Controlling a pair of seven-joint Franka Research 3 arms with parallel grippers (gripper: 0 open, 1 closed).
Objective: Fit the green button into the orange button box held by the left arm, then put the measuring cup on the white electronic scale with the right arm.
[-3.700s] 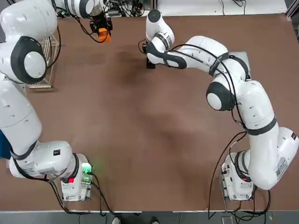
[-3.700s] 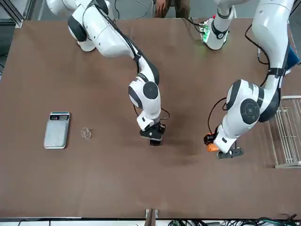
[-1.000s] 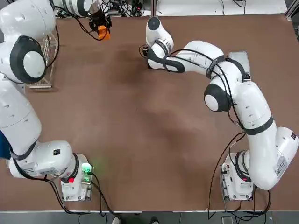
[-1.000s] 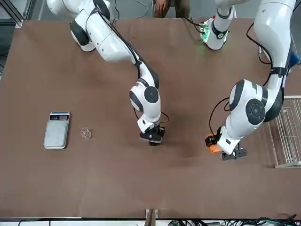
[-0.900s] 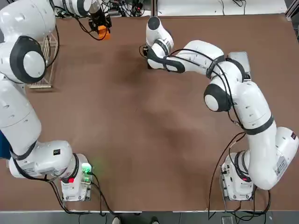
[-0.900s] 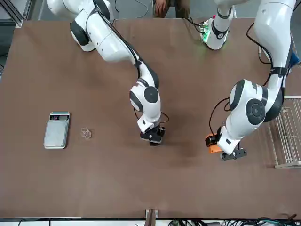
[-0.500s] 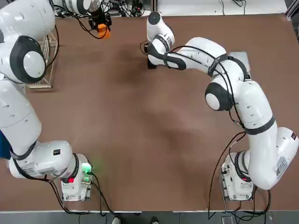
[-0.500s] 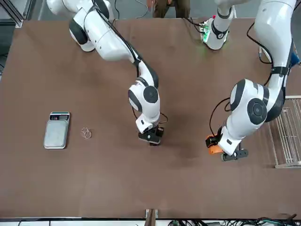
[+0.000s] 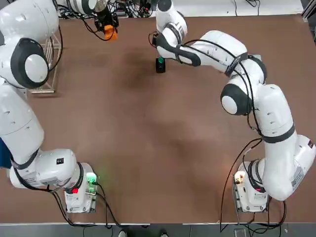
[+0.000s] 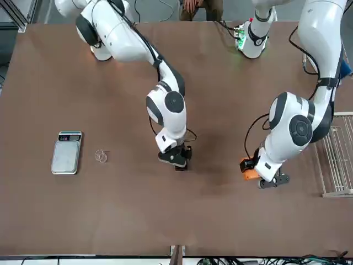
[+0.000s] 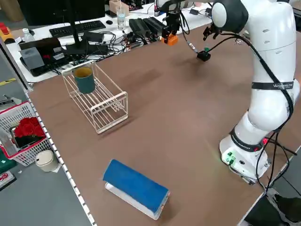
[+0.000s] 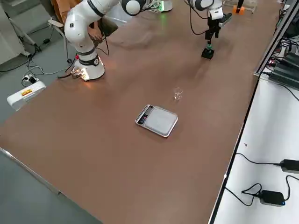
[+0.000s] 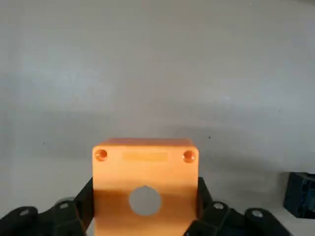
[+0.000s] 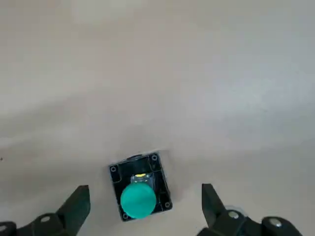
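Button released: right gripper (image 14: 140, 209) hangs over the green-capped push-button on its black block (image 14: 140, 193), fingers apart.
Left gripper (image 13: 143, 221) clamps the orange plastic box (image 13: 145, 187); the next move, I judge, is the right gripper rising away from the button.

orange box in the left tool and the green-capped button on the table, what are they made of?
Small orange cube-shaped box: looks like moulded plastic, matte, uniform colour, round hole and two corner screw recesses. Green round-capped push-button: smooth, slightly glossy cap, probably plastic; its square black body looks like matte plastic with corner screw holes. Neither can be confirmed by look alone.
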